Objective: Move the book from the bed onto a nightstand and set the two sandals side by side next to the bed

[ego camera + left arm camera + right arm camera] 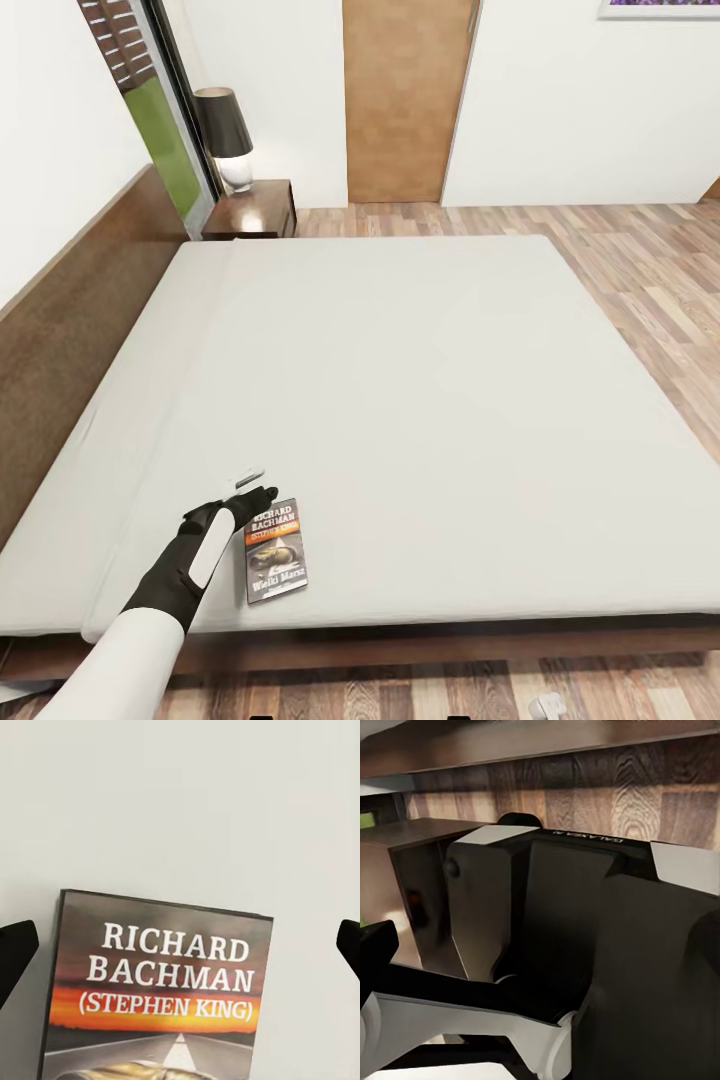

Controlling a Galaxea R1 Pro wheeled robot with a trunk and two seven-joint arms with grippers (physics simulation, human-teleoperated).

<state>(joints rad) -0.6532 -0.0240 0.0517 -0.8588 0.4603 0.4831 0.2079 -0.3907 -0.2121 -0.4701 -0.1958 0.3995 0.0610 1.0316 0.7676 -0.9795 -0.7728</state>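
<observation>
pale walls, a wooden door and plank flooring frame the bed [400,350], whose off-white mattress takes up most of the head view. the book [275,550] lies flat and face up on the mattress, close to the bed's near edge and toward its near left corner, its title end pointing toward the far edge. at the far left corner of the bed, beside the headboard, stands the nightstand [255,212] with its dark-shaded lamp [225,135].

the left hand [252,486] hangs over the mattress just beside the title end of the book, a little toward the headboard side. in the left wrist view the two dark fingertips [15,956] stand wide apart, one to each side of the cover [161,997], with nothing between them. whether they touch the mattress i cannot tell.

the step in hand looks like the pick-up of the book. a thin paperback lying flat gives little to bite on, so it would be wise to centre the hand over the book's width, come down until both tips straddle its side edges, and close gently; pressing too hard into the soft mattress could push the book away or crease it.

the right wrist view shows robot body parts and wooden boards; whether the right hand is apart or together i cannot tell.
</observation>
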